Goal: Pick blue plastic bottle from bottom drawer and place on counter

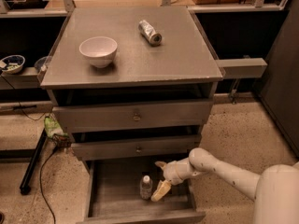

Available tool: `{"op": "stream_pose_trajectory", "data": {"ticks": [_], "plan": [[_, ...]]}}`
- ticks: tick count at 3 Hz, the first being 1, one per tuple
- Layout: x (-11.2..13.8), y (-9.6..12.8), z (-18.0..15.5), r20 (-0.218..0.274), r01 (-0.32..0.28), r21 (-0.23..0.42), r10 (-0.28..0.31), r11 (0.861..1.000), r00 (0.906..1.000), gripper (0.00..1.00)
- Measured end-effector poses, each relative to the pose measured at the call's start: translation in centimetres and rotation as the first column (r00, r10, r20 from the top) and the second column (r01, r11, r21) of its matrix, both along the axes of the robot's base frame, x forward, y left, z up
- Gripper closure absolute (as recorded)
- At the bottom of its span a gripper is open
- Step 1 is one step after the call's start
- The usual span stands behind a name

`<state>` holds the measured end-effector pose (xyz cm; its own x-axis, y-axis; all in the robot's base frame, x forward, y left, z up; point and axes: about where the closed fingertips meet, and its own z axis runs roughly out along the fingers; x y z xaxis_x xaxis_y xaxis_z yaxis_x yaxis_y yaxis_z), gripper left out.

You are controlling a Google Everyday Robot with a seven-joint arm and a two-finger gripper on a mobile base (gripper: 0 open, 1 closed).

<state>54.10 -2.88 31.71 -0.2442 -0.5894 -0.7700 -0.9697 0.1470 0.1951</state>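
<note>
The gripper (157, 181) hangs inside the bottom drawer (112, 192), jaws spread wide and empty, likely lined up to close on the blue plastic bottle (146, 187), which stands upright just beside it, away from the arm. Well above it, the counter (177, 55) carries a white bowl (98, 50) and a silver cylinder (150, 32), with bare space between for setting down.

blue plastic bottle (146, 186) in bottom drawer (116, 192) | gripper (161, 177) just right of it | bowl (98, 50) left of cylinder (150, 32) on counter (180, 57)
</note>
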Motion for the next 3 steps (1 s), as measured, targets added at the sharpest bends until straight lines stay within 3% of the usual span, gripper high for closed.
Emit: {"op": "stream_pose_trajectory", "data": {"ticks": [2,3], "plan": [[2.3,0.2,-1.2,0.042,-0.002,0.034,0.001,0.999,0.9991,0.0],[2.8,0.5,-4.2,0.013,-0.009,0.046,0.008,0.999,0.9999,0.0]]}}
